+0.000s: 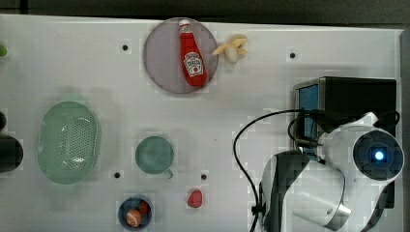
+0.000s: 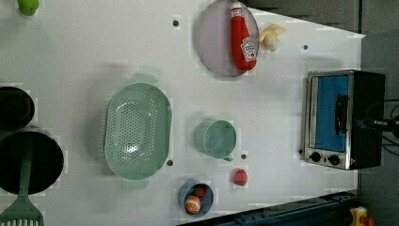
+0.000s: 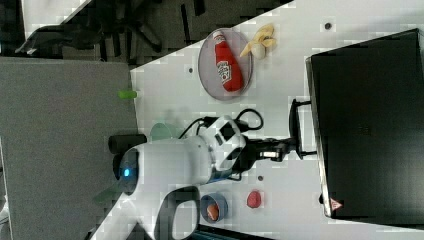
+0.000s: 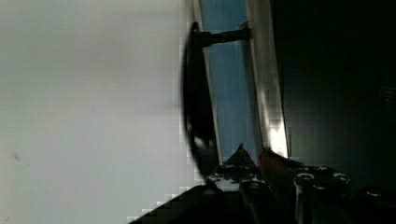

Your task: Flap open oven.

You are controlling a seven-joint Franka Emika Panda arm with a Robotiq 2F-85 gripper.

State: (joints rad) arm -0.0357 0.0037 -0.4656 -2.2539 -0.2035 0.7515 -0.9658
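Observation:
The oven (image 2: 367,117) stands at the left view's right, with a black top, a silver front frame and a bluish glass door (image 2: 331,113) that lies flat against the frame. It also appears as the oven (image 1: 360,99) and the oven (image 3: 370,130). My gripper (image 3: 289,148) reaches the curved black handle (image 3: 295,122) near one of its ends, and its jaws stand narrow, closed on the bar. In the wrist view the handle (image 4: 194,93) runs down into my gripper (image 4: 252,156), in front of the blue glass. From the left view my gripper (image 2: 360,123) comes in over the oven's top.
A ketchup bottle (image 1: 192,55) lies on a grey plate (image 1: 159,58), with a banana (image 1: 232,47) beside it. A green colander (image 1: 69,141), a green cup (image 1: 153,153), a blue bowl (image 1: 134,212) and a red strawberry (image 1: 195,198) sit on the white table. A black cable (image 1: 241,145) loops by the arm.

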